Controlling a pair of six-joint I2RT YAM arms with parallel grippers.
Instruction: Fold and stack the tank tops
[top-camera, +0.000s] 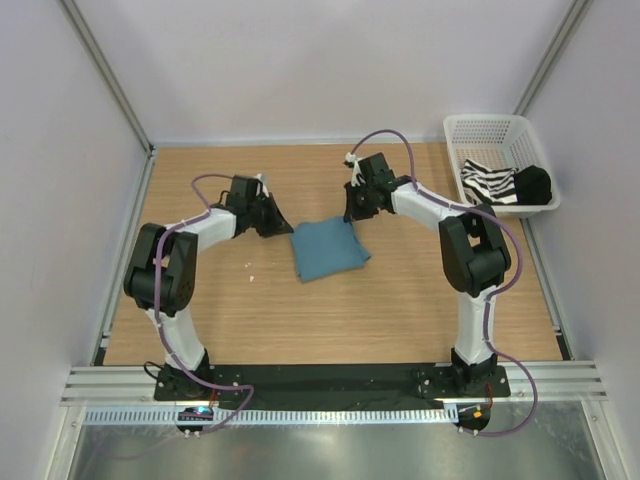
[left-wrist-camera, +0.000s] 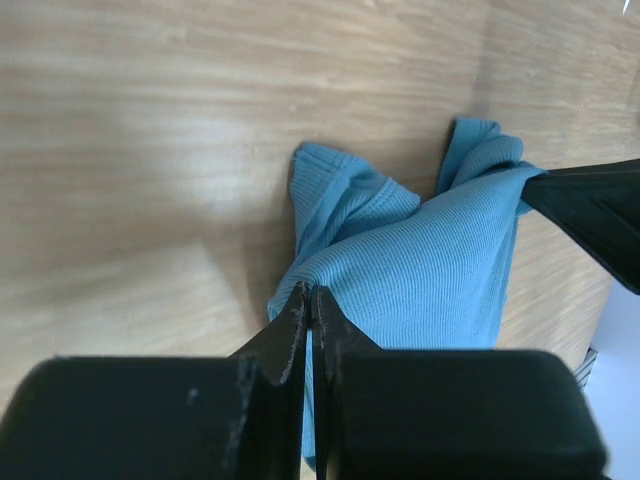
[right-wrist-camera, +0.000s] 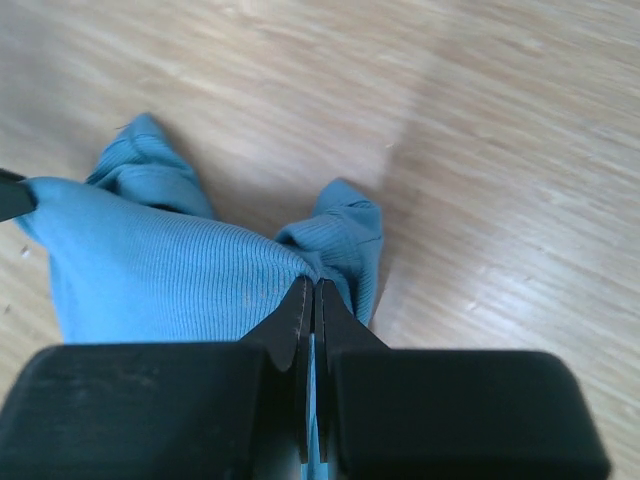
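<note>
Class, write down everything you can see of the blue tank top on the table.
The blue tank top is a soft, ribbed knit, folded into a rough rectangle in the middle of the wooden table. The left gripper and right gripper are each shut on a far corner, stretching that edge taut between them; hemmed folds bunch beneath it.

White left arm (top-camera: 205, 225) and right arm (top-camera: 425, 205), black joints, looping purple cables (top-camera: 385, 135)

I count two tank tops: one plain teal-blue ribbed cloth tank top (top-camera: 330, 250) and one black-and-white striped cloth tank top (top-camera: 490, 186). I see one white plastic mesh basket (top-camera: 480, 128), one black bundle (top-camera: 535, 183) and one wooden surface (top-camera: 400, 310). There are two black tools: left tool (top-camera: 283, 228), right tool (top-camera: 352, 212).
</note>
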